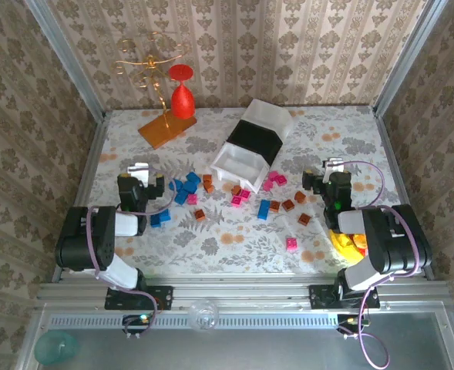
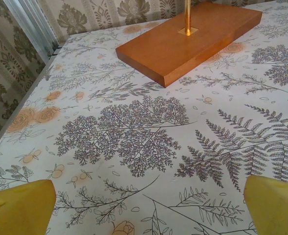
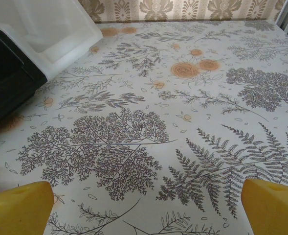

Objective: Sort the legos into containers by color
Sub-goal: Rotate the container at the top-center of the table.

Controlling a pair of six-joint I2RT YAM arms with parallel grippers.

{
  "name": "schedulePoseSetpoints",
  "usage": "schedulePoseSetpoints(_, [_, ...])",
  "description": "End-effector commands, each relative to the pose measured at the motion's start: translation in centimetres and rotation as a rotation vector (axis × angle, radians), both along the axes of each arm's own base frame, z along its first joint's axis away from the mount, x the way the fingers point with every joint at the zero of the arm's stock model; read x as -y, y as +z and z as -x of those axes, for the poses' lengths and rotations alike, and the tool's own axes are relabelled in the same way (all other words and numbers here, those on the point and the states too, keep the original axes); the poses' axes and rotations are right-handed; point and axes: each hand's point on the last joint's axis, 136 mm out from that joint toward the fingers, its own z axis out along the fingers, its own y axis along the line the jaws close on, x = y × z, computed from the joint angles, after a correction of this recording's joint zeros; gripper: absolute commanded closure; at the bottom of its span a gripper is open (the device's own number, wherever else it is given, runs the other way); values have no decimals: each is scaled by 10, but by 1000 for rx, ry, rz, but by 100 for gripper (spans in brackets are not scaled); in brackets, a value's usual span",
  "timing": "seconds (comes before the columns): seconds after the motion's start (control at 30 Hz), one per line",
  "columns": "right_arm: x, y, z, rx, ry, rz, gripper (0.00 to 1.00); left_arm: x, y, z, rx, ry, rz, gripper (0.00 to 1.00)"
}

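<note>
Left and right jaws were both spread wide open, gripping nothing. The legos (image 1: 264, 208) lay scattered across the surface (image 1: 211, 240) between them, just in front of the three containers (image 1: 237, 171) bunched together behind.

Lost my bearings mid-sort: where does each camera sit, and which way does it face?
Top external: above, behind the arms, looking down at table, legos, containers; both arms show.
Left wrist: low over the table, facing the orange board; yellow fingers at bottom corners.
Right wrist: same, facing black and white containers; fingers likewise.
Shared: board, in top and left wrist.
</note>
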Motion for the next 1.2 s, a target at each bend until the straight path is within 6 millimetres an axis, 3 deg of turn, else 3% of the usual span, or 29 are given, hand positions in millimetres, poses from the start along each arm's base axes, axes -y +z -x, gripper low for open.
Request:
schedulePoseSetpoints(0.0, [0,7,-5,23,4,-2,0,-1,7,-3,33,8,2,0])
schedulePoseSetpoints(0.87, [0,7,-5,23,2,-3,0,-1,7,-3,33,9,4,0])
schedulePoseSetpoints(1.0, [0,7,-4,21,2,-3,0,-13,7,-5,23,49,42,0])
schedulePoseSetpoints(1.17, [4,16,-2,43,-29,5,0,-13,10,-2,42,48,43,0])
